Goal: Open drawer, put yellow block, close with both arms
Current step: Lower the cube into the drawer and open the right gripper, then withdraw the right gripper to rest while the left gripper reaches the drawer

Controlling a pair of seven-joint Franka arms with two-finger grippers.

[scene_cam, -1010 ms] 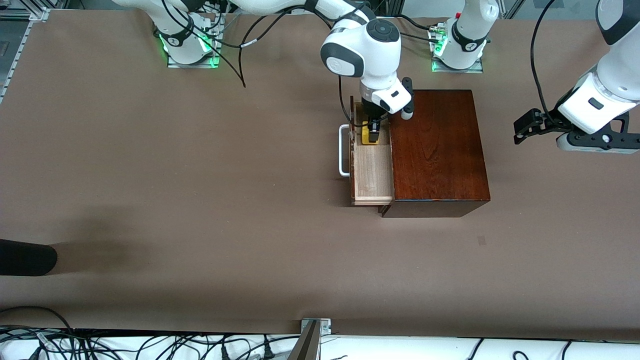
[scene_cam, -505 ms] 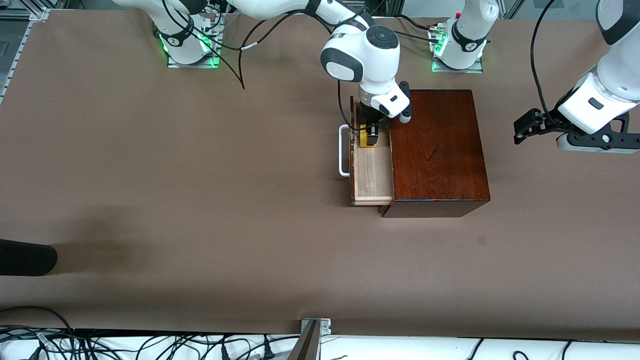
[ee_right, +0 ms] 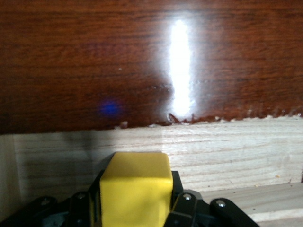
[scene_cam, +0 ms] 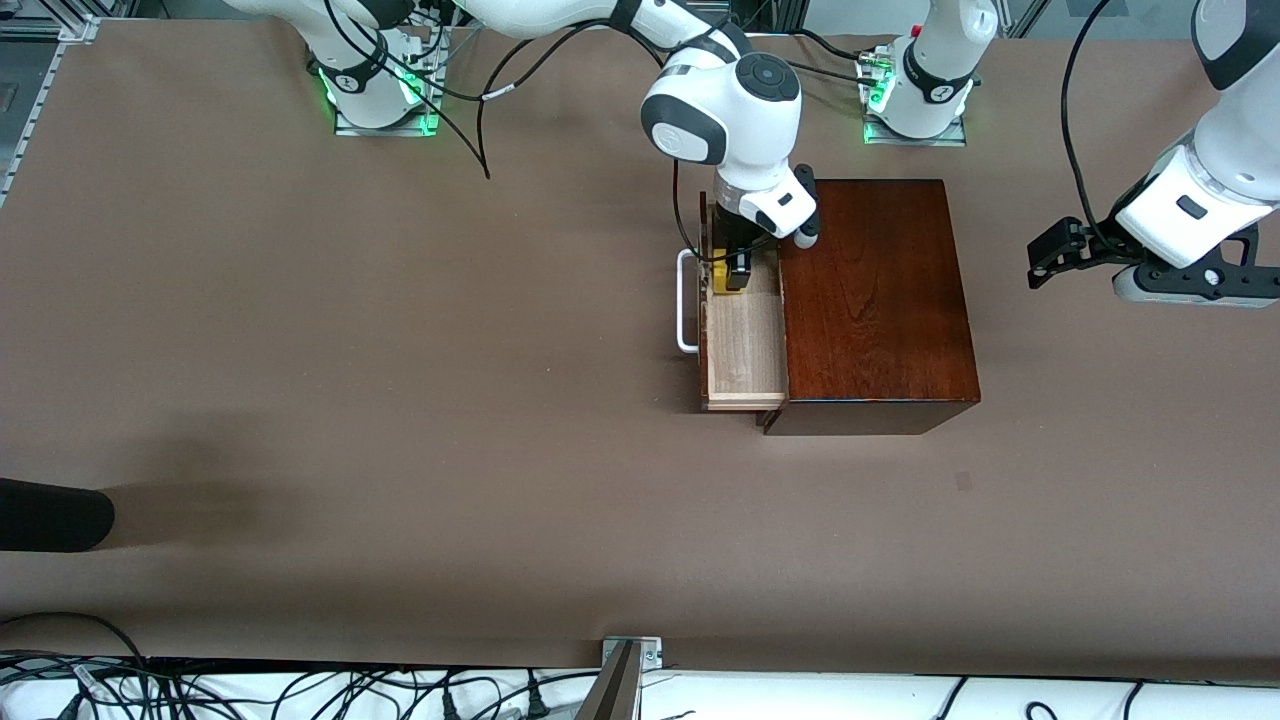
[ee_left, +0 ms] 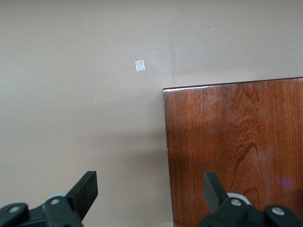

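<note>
The dark reddish-brown box (scene_cam: 875, 300) stands mid-table with its drawer (scene_cam: 745, 345) pulled out toward the right arm's end, white handle (scene_cam: 687, 300) leading. My right gripper (scene_cam: 733, 272) reaches down into the drawer's end farthest from the front camera, shut on the yellow block (scene_cam: 722, 278). The right wrist view shows the yellow block (ee_right: 137, 187) between the black fingers (ee_right: 182, 203), close to the drawer's pale wall (ee_right: 227, 151). My left gripper (scene_cam: 1045, 262) waits open above the table at the left arm's end; in its wrist view the left gripper (ee_left: 149, 182) hangs over the edge of the box (ee_left: 236, 151).
A small pale mark (scene_cam: 962, 481) lies on the brown table nearer to the front camera than the box. A black object (scene_cam: 50, 515) juts in at the right arm's end. Cables (scene_cam: 300, 690) run along the table's near edge.
My right gripper has sunk deeper into the drawer with the yellow block, shifting toward the handle side. The left arm and the drawer have not moved.
</note>
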